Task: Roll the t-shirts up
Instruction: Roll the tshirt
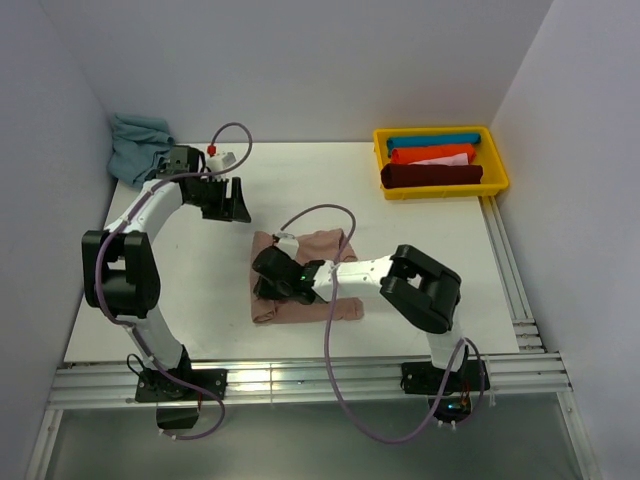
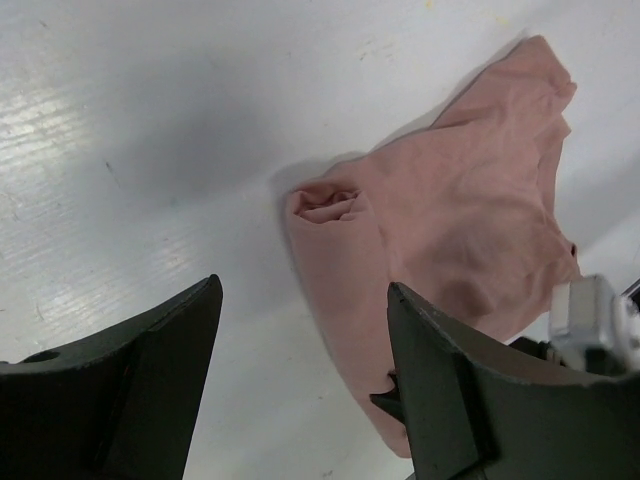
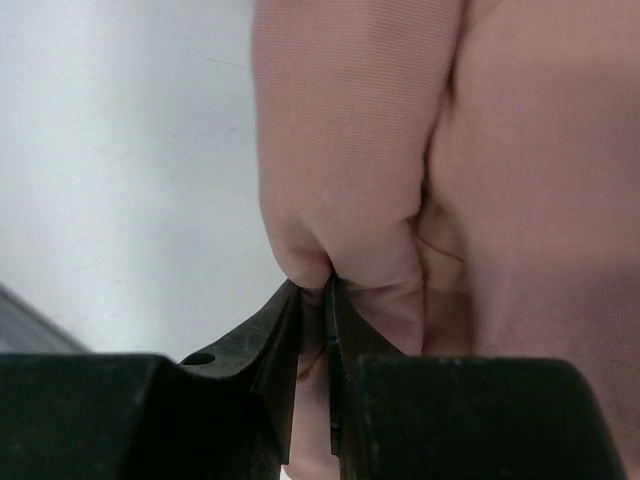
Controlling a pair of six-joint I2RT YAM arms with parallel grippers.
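Observation:
A dusty pink t-shirt [image 1: 315,262] lies folded in the middle of the table, partly rolled along its left side. My right gripper [image 1: 268,277] is shut on a fold of the pink t-shirt [image 3: 350,150] at its left edge. My left gripper [image 1: 228,204] is open and empty, above the table up and to the left of the shirt. In the left wrist view the shirt [image 2: 460,220] lies ahead of my open fingers [image 2: 440,380], its rolled end showing. A crumpled light blue t-shirt [image 1: 136,145] lies at the far left corner.
A yellow bin [image 1: 496,170] at the back right holds rolled shirts: blue, orange, white and dark red. White walls close the table on the left, back and right. A metal rail runs along the near edge [image 1: 300,382].

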